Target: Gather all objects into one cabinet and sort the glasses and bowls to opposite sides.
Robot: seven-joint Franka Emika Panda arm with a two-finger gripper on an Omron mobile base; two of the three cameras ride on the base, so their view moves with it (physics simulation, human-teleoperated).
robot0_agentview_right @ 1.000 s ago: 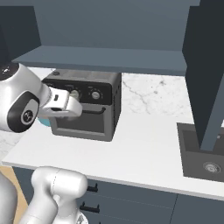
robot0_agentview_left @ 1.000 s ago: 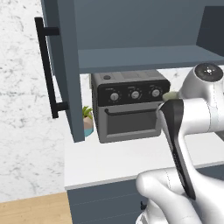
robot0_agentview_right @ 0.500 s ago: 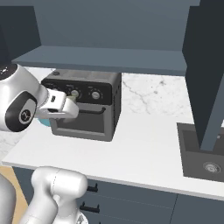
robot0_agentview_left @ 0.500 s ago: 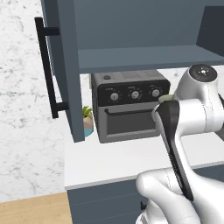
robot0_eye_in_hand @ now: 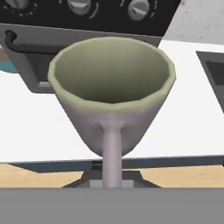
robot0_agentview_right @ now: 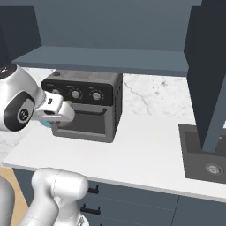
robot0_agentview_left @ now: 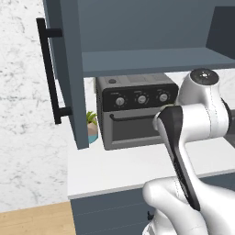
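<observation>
Jaws clamped on 1 cream mug [robot0_eye_in_hand: 112, 98], held before the toaster oven [robot0_agentview_left: 135, 110].

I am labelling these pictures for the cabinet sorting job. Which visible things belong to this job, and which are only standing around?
Belong to the job:
- mug, held in the shut gripper
- wall cabinet, door open

Only standing around:
- toaster oven
- small potted plant
- sink
- counter

Open white counter [robot0_agentview_right: 145, 150] right of the toaster oven [robot0_agentview_right: 86, 110]. Overhead, cabinet shelf [robot0_agentview_left: 151, 62] unobstructed, its door [robot0_agentview_left: 69, 73] swung wide at left.
</observation>
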